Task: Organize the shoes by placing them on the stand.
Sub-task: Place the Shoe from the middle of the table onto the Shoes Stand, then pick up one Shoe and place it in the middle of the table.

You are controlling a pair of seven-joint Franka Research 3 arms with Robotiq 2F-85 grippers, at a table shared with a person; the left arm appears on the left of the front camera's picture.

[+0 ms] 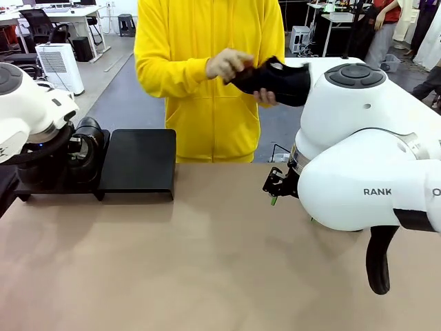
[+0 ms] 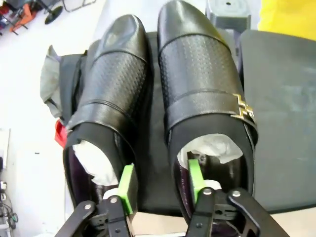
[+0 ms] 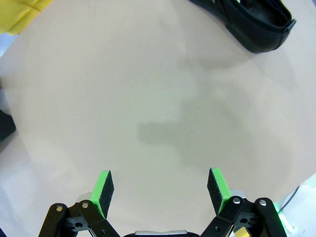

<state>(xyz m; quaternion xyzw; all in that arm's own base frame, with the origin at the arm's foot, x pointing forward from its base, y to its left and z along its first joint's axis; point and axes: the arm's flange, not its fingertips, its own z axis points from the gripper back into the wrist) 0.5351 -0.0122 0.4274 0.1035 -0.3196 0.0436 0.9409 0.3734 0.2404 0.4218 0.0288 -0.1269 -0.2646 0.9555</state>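
Shoes (image 2: 163,98) on stand (image 2: 281,113) | left jaws parted astride adjoining sides | right jaws open

Left gripper (image 2: 160,190): your fingers stand moderately apart (green pads showing).
Right gripper (image 3: 160,185): your fingers spread wide, pointing downward.

Likely lab, desks (image 1: 76,14) (office chairs (image 1: 41,24))

Your left panel of the stand (image 2: 153,148) is taken by two shoes (image 2: 205,94) side by side, with the left gripper (image 2: 160,180) straddling the gap between them. The right panel (image 1: 140,162) lies bare. Open tabletop (image 3: 148,98) spreads under the right gripper (image 3: 160,185); one shoe (image 3: 256,24) lies at its far edge.
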